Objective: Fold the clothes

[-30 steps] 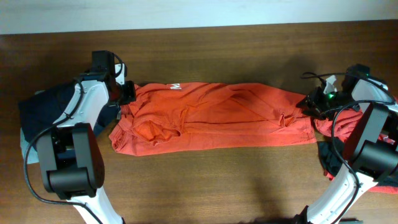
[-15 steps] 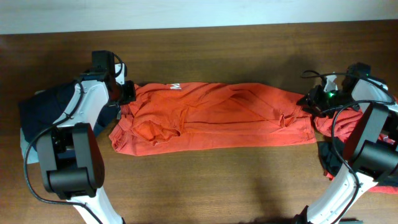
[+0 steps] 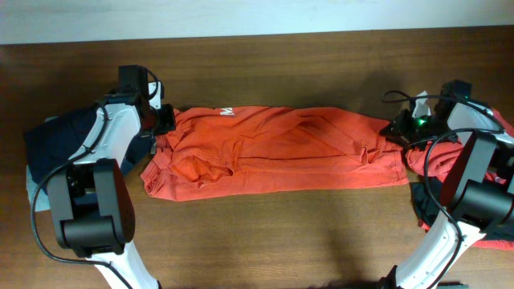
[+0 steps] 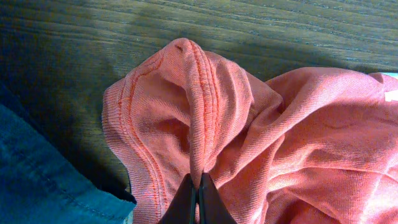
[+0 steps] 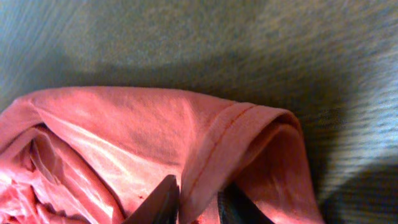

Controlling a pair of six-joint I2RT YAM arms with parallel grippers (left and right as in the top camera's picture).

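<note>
One orange-red T-shirt [image 3: 273,152] is spread, wrinkled, along middle of wooden table [image 3: 281,64]. Left end is pinched tight by left gripper [image 4: 196,182], fingers closed on raised fold of hem. Right gripper is closing on right end, narrow gap filled with cloth. Dark navy piece [image 3: 56,140] is piled at table's left side.

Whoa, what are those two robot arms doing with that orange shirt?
They're folding clothes. The orange T-shirt lies stretched out and crumpled across the wooden table. The left gripper is pinched shut on one end of it. The right gripper has a fold of the hem between its fingers at the other end. Some dark clothes lie beside the left arm.
</note>
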